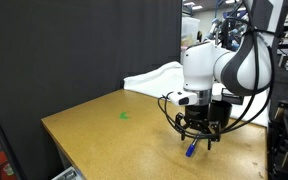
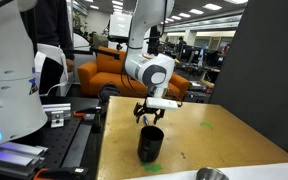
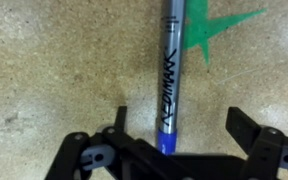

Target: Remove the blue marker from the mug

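Blue marker (image 3: 171, 75): out of the mug, on the tan table (image 3: 54, 60). In the wrist view it runs lengthwise up the middle of the picture, with black lettering along its barrel. Its near end passes under the gripper body and its far end reaches the top edge. In an exterior view only a short blue length (image 1: 190, 150) shows, slanted at table level just below the gripper. Whether it lies fully flat cannot be told.

Gripper (image 3: 177, 115): jaws spread wide. The fingers (image 3: 121, 118) stand clear of the marker on either side and neither touches it. The gripper points down, low over the table, in both exterior views (image 1: 201, 135) (image 2: 149, 118).

Mug (image 2: 150, 143): black, upright on the table, seen in an exterior view directly under the gripper in the picture. Whether it stands beneath the gripper or in front of it cannot be judged from that angle. Nothing shows sticking out of its rim. It is not seen in the wrist view.

Green tape mark (image 3: 216, 35): star-shaped, stuck to the table just beside the far part of the marker. Green tape also shows in both exterior views (image 1: 125, 114) (image 2: 206, 126), close to the mug in one.

Metal bowl (image 2: 212, 175): shallow, at the near table edge, apart from the mug.

Surroundings: a black curtain (image 1: 74, 45) behind the table and an orange sofa (image 2: 104, 65) beyond it.
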